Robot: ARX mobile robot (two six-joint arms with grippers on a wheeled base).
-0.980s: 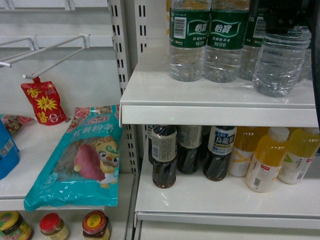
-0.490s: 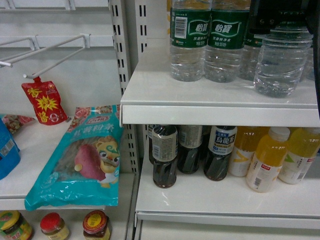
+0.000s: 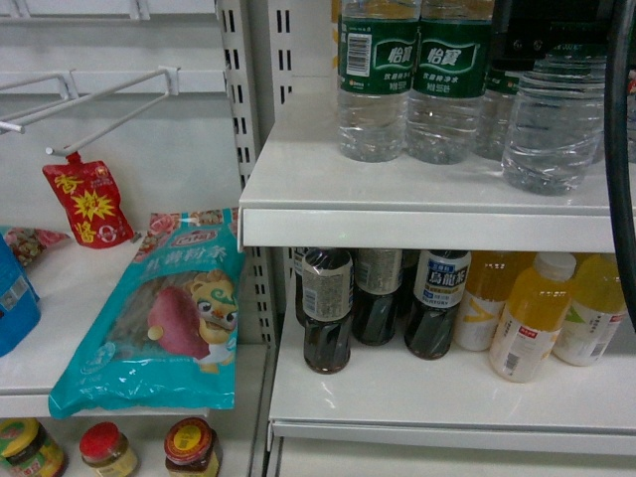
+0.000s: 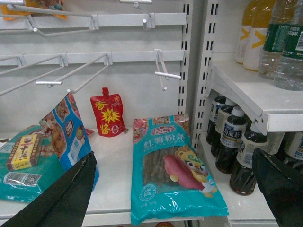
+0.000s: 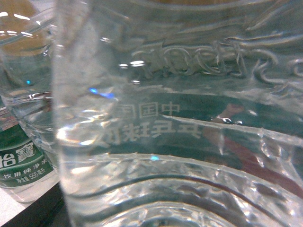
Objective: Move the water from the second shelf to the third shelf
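Several water bottles with green labels (image 3: pixel 376 79) stand on the upper white shelf (image 3: pixel 427 214) at the right. One water bottle (image 3: pixel 555 129) stands at the shelf's front right, leaning slightly, with its label area covered by my black right gripper (image 3: pixel 547 35), which is closed round it. In the right wrist view that bottle (image 5: pixel 180 118) fills the frame and a black finger shows at the lower left; another green-labelled bottle (image 5: pixel 19 161) shows at the left. My left gripper (image 4: pixel 173 153) is open, off to the left over a teal snack bag (image 4: pixel 173 170), holding nothing.
Below the water, the lower shelf (image 3: pixel 397 397) holds dark tea bottles (image 3: pixel 326 308) and orange juice bottles (image 3: pixel 532 318). At left are a teal bag (image 3: pixel 159 318), a red pouch (image 3: pixel 87 204), wire hooks (image 3: pixel 109 99) and jars (image 3: pixel 189 447). A black cable (image 3: pixel 621 199) hangs at the right edge.
The held water bottle shifted a little right, then back left, with the right gripper. The black cable has come further into view at the right edge. The left side is unchanged.
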